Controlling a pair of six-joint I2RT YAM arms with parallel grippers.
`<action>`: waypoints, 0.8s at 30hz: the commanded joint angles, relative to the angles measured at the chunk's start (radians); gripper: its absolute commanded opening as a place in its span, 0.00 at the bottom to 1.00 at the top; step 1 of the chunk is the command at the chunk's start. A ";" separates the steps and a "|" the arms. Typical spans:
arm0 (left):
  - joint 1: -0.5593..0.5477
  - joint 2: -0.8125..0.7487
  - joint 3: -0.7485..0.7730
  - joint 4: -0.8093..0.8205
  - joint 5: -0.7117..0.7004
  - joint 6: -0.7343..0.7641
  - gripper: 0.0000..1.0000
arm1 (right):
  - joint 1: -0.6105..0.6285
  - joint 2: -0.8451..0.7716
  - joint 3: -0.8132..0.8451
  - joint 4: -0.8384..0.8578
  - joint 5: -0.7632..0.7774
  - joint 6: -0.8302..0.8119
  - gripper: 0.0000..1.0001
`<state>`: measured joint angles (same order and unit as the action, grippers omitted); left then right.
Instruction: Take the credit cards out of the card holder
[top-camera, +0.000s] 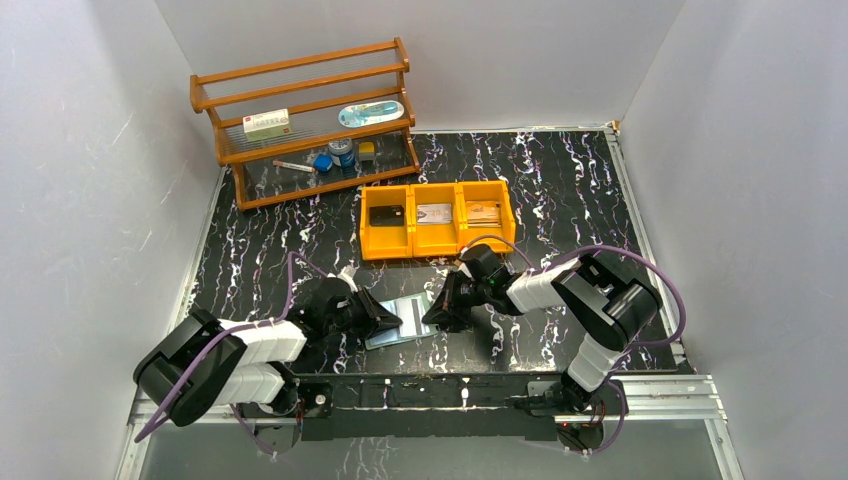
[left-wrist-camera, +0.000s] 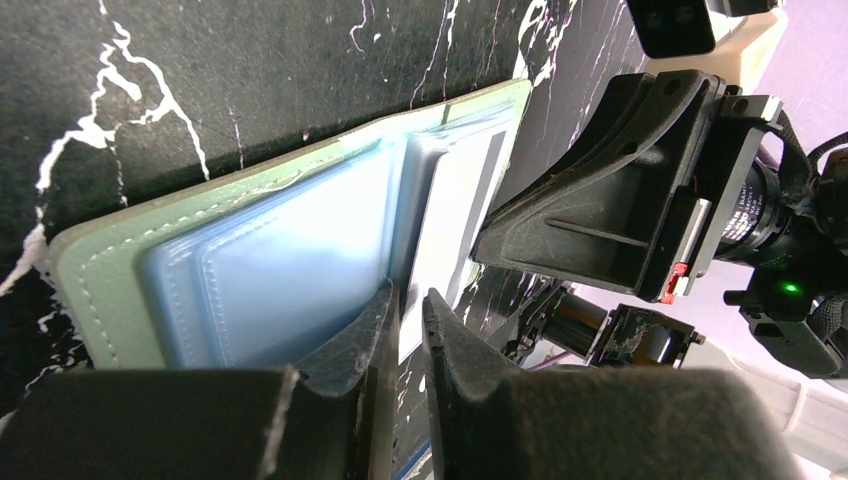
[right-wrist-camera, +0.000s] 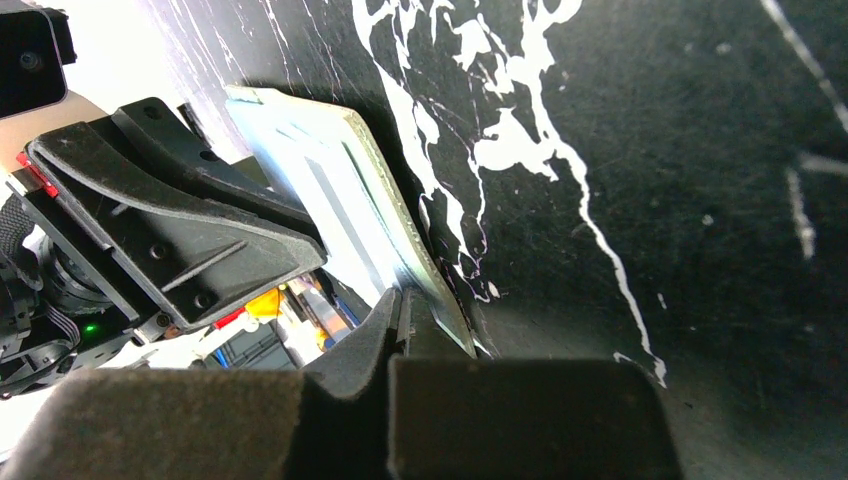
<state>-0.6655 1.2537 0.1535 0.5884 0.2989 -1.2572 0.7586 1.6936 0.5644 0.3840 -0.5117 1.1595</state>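
Near the front edge of the black, white-veined marble-patterned table (top-camera: 560, 200), between the two arms, lies the thin pale teal-green card holder (top-camera: 405, 320). It is flat on the surface with its sleeves facing up. Its longer axis runs roughly across the table from one gripper to the other, slightly skewed. In the left wrist view its cover has a soft leather-like grain with a stitched line just inside rounded corners, and glossy, bluish, translucent plastic pockets are layered on top. A whitish panel with a grey stripe shows inside the pocket on the far side. The left gripper (top-camera: 388, 318) meets the holder from the left. Its black ribbed fingers (left-wrist-camera: 370, 330) are drawn close with a slim gap that straddles the edge of a pale pocket; whether they actually pinch it cannot be told. The right gripper (top-camera: 430, 318) comes in from the opposite side with its jaws clamped tight on the holder's thin cover edge, which tilts up off the table there. Well behind stands the orange plastic three-compartment bin (top-camera: 412, 248), with a silvery-grey credit card (top-camera: 435, 213) in the middle compartment, a tan credit card (top-camera: 483, 213) in the right one and a dark flat object (top-camera: 387, 215) in the left one.
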 joint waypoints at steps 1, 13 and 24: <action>-0.017 -0.003 0.054 0.141 0.068 0.001 0.11 | 0.059 0.041 0.008 0.001 -0.033 0.014 0.04; -0.017 -0.067 0.123 -0.078 0.096 0.123 0.00 | 0.059 0.062 0.066 -0.111 0.016 -0.053 0.12; -0.009 -0.162 0.128 -0.255 0.022 0.183 0.00 | 0.057 0.018 0.083 -0.183 0.074 -0.091 0.10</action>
<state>-0.6643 1.1202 0.2440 0.3267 0.2893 -1.0878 0.7803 1.7077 0.6403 0.2623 -0.4965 1.0988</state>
